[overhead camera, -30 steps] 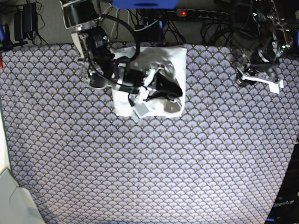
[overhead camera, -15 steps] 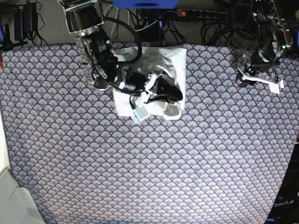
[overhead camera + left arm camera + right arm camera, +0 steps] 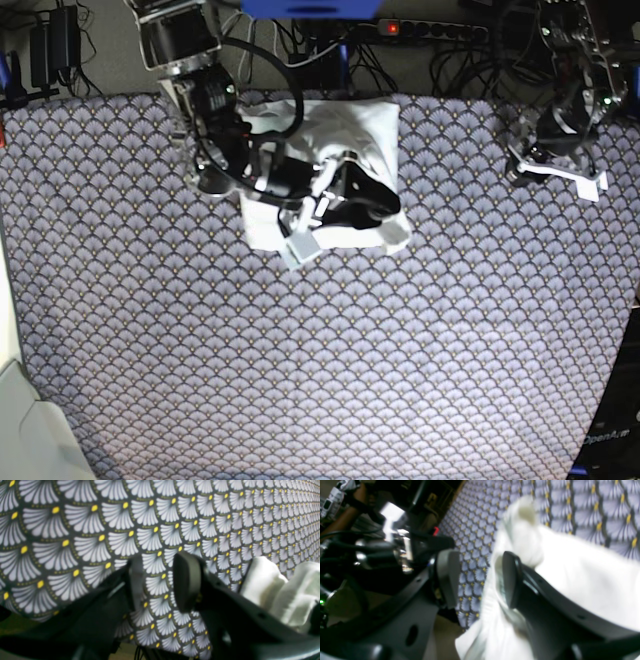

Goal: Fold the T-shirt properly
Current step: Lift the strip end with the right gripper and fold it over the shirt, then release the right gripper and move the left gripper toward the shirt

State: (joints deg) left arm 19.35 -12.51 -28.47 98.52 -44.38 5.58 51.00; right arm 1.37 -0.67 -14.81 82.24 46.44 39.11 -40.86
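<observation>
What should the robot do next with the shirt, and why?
Probably lift the right gripper straight up and away. Its jaws stand apart with no cloth pinched between them, and the T-shirt already lies as a small folded bundle, so tugging more could undo it.

The base view looks straight down on the patterned cloth (image 3: 320, 330) from high above. Both wrist views sit close over it; the right one shares the T-shirt (image 3: 582, 580).

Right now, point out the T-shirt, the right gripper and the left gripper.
T-shirt (image 3: 362, 128): base view, its bare upper right part.
Right gripper (image 3: 480, 580): right wrist view, midway between its fingertips.
Left gripper (image 3: 156, 581): left wrist view, midway between its fingertips.
</observation>
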